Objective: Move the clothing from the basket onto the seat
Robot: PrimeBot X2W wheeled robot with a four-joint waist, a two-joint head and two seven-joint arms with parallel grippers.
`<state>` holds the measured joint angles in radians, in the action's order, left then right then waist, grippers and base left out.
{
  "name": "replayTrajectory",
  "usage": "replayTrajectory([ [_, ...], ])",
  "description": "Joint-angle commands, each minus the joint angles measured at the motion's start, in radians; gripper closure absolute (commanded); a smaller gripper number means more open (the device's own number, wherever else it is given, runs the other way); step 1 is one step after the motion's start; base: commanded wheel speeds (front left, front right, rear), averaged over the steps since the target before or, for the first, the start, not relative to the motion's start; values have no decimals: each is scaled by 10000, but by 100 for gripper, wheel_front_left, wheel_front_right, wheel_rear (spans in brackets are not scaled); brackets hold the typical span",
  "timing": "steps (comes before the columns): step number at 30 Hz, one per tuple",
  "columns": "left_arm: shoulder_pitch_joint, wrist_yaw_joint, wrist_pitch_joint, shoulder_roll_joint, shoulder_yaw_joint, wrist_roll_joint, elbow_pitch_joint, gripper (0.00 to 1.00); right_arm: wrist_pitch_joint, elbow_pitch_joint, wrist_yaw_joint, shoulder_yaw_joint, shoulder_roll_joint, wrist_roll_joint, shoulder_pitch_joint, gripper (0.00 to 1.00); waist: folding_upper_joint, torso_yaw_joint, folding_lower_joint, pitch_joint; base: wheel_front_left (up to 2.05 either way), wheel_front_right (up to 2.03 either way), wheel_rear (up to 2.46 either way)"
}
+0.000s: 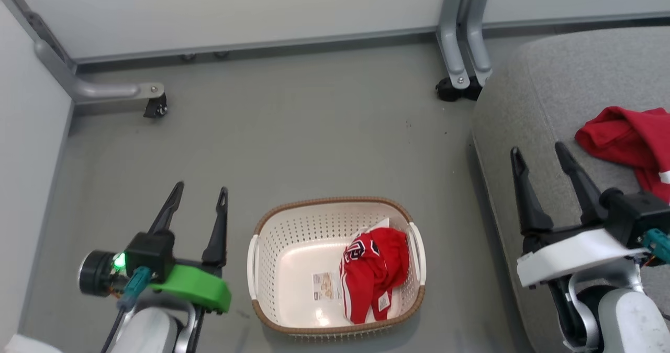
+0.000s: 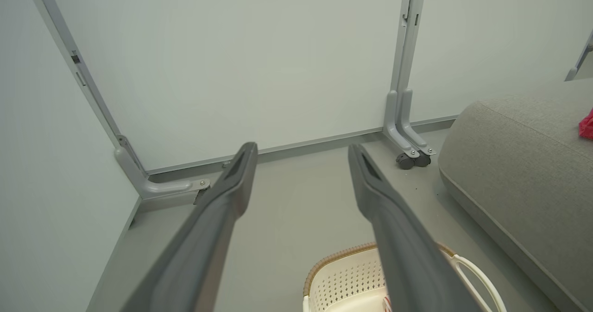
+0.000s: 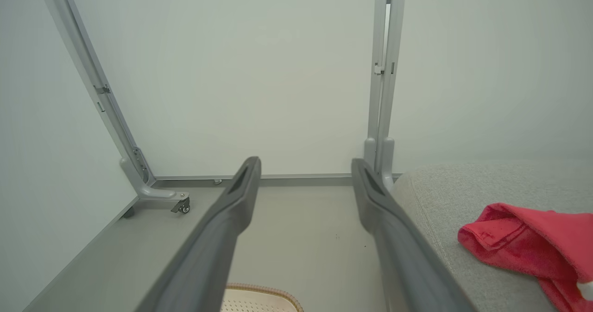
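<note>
Now we see one crumpled red jersey (image 1: 374,272), white-striped and lettered, in the cream basket (image 1: 335,202) right of our left gripper (image 1: 201,188), and another red garment (image 1: 628,133) on the grey seat (image 1: 523,107) beside our right gripper (image 1: 538,149); both gape empty.

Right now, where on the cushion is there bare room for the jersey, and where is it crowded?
Bare cushion lies between its rounded edge facing the basket and the red garment, and beyond that garment toward the wall. It is crowded at the head view's right edge, where the garment lies, and around the open right claw.
</note>
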<state>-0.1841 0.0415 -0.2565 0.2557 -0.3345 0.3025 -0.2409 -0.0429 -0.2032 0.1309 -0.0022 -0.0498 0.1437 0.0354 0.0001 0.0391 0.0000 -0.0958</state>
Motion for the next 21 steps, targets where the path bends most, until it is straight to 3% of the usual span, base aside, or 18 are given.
replayTrajectory([
  [1,-477,-93,-14,-133,-141,-137,-178,0,2,-124,-3,-56,-13,-92,302,0,-1,93,0,-1140,0,0,0],
  [13,-4088,-1234,87,-1586,-1860,-799,-2993,0,453,-783,-3,-396,-8,34,2301,0,-1,686,0,-4250,0,0,0],
  [21,-5918,-1583,325,-1955,-2938,-752,-4842,0,877,-971,-3,-490,-6,284,2963,0,-1,1128,0,-6059,0,0,0],
])
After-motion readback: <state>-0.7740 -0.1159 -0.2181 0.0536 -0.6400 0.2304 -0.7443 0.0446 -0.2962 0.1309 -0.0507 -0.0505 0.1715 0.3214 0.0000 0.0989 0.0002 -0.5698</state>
